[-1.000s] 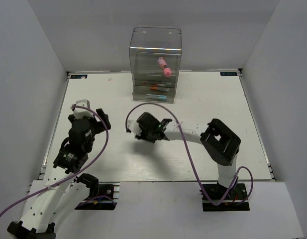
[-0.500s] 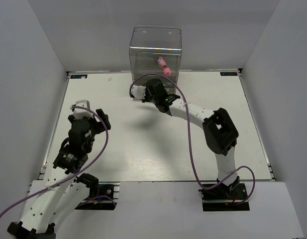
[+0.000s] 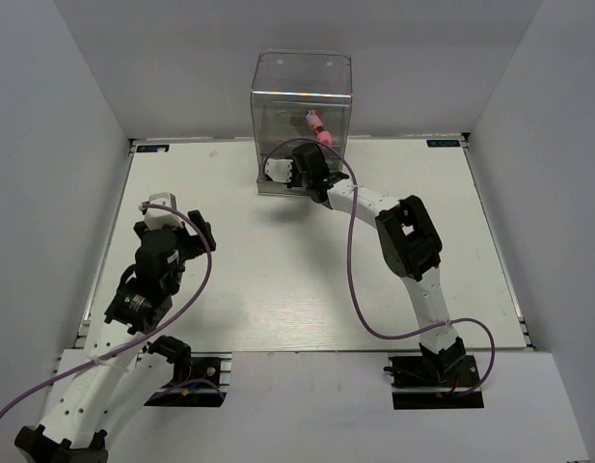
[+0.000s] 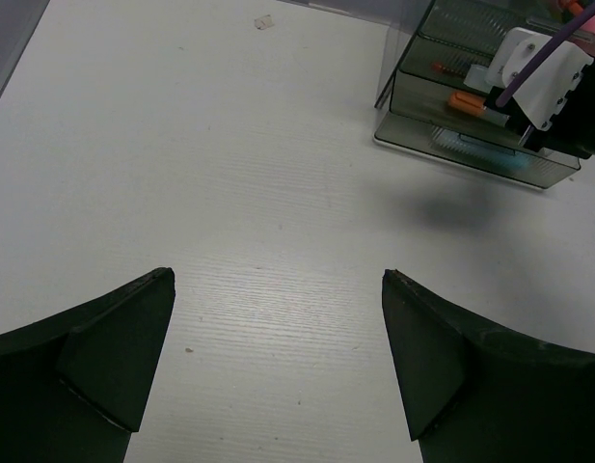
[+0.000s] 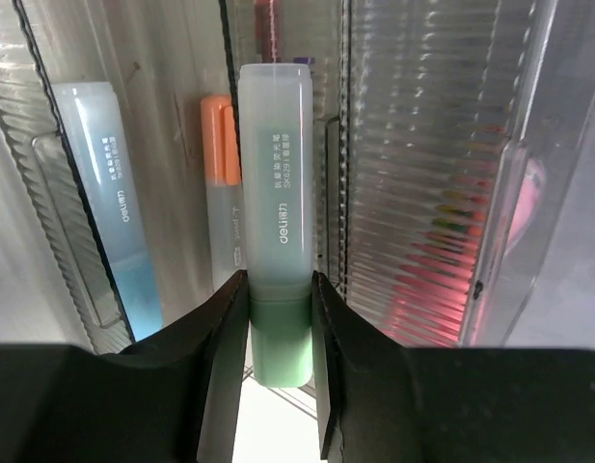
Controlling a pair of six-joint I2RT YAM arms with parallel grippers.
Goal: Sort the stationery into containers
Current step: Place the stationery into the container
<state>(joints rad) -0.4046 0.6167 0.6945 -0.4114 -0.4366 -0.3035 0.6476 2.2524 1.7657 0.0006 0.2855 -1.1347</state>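
Note:
The clear plastic organiser (image 3: 302, 87) stands at the table's far middle, with a pink stubby cylinder (image 3: 320, 129) in its tall top compartment. My right gripper (image 3: 295, 172) is at the front of its drawers, shut on a green-tipped clear marker (image 5: 276, 260) that points into the drawer stack. In the right wrist view an orange-tipped marker (image 5: 220, 183) and a light-blue marker (image 5: 112, 193) lie in the drawers beside it. The organiser (image 4: 461, 125) also shows in the left wrist view. My left gripper (image 4: 278, 367) is open and empty over bare table at the left.
White walls close in the table on three sides. The right arm (image 3: 408, 241) stretches diagonally from its base to the organiser. Its purple cable (image 3: 353, 280) loops over the table's middle.
My right gripper has travelled from the table's middle up to the organiser's drawers, carrying the green-tipped marker. The left arm has not moved.

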